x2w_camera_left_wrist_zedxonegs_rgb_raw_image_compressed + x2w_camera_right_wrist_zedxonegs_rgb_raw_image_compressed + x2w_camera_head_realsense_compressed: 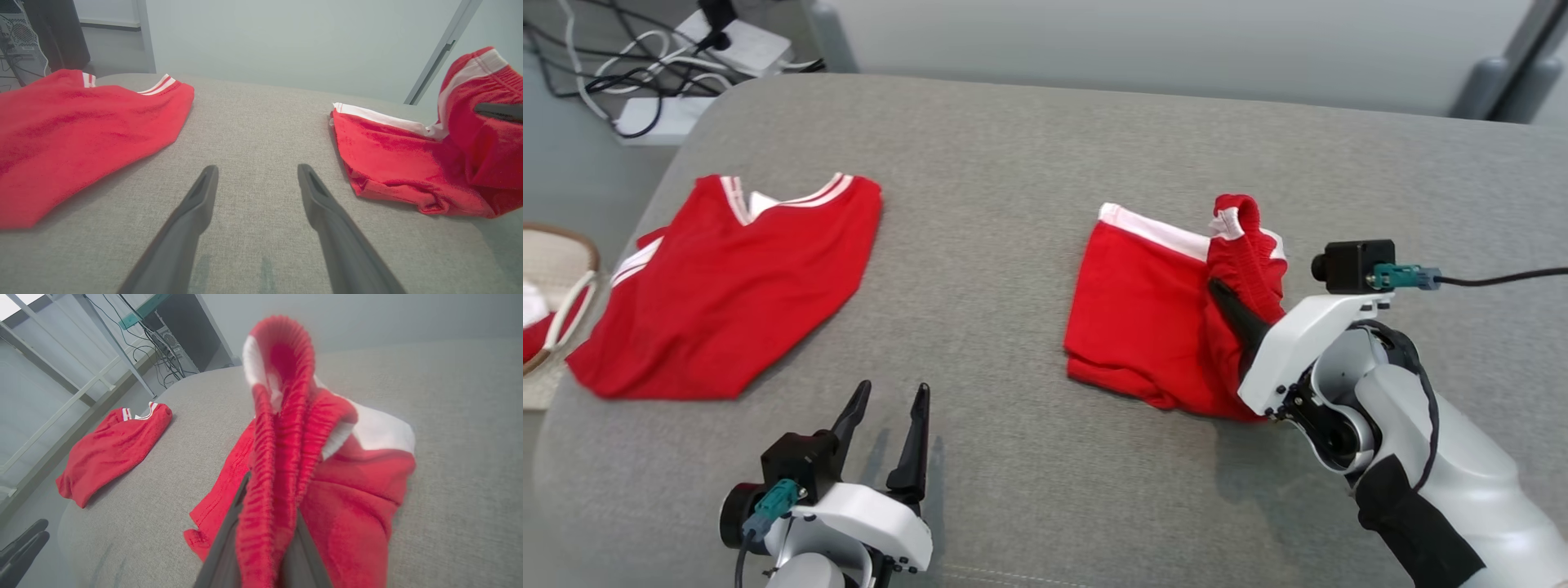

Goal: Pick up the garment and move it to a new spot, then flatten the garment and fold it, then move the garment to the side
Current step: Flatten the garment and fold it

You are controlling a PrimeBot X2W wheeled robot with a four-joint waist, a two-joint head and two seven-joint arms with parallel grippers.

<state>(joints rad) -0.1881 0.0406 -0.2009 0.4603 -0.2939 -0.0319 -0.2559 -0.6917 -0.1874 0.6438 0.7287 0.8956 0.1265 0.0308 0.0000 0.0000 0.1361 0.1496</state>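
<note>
Two red fleecy garments on grey woven bench (1013, 163). Shorts (1143, 310) right of centre, well apart from V-neck shirt (727, 294) at left. Long axis roughly left–right across bench, white stripe along far edge. Ribbed elastic waistband (282, 416) at right end, standing up in a tall loop, clamped between right gripper (1227, 304) fingers. Rest of shorts flat, rumpled at near edge. Left gripper (892, 386) low over bare bench near front edge — fingers spread wide, empty.
</note>
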